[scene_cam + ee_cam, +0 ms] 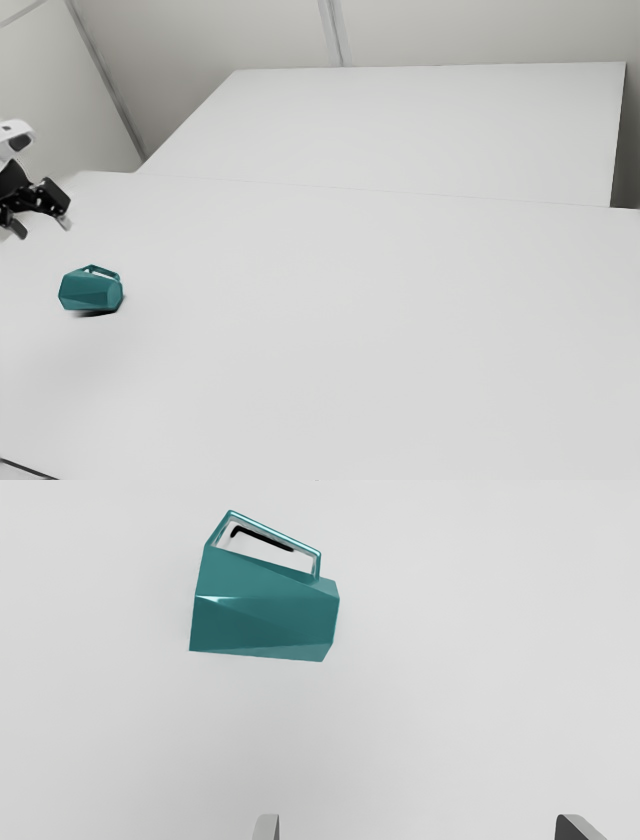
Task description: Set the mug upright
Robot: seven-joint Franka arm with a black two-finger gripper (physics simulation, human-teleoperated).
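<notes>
My gripper point(43, 228) hangs above the table at the exterior view's left edge, its two fingers apart. A teal faceted mug point(91, 291) lies on its side on the white surface, lower than the fingers and a little toward the exterior view's right. In the wrist view the mug point(265, 610) shows its side wall and its angular handle; the inside of the cup is hidden. The gripper point(417, 825) is open there with nothing between its fingertips, and the mug is clear of both of them.
The white table point(350, 330) stretches across the exterior view. Behind it stands a pale raised panel or block point(430, 130), with grey walls beyond. A thin dark line point(28, 468) crosses the exterior view's lower left corner.
</notes>
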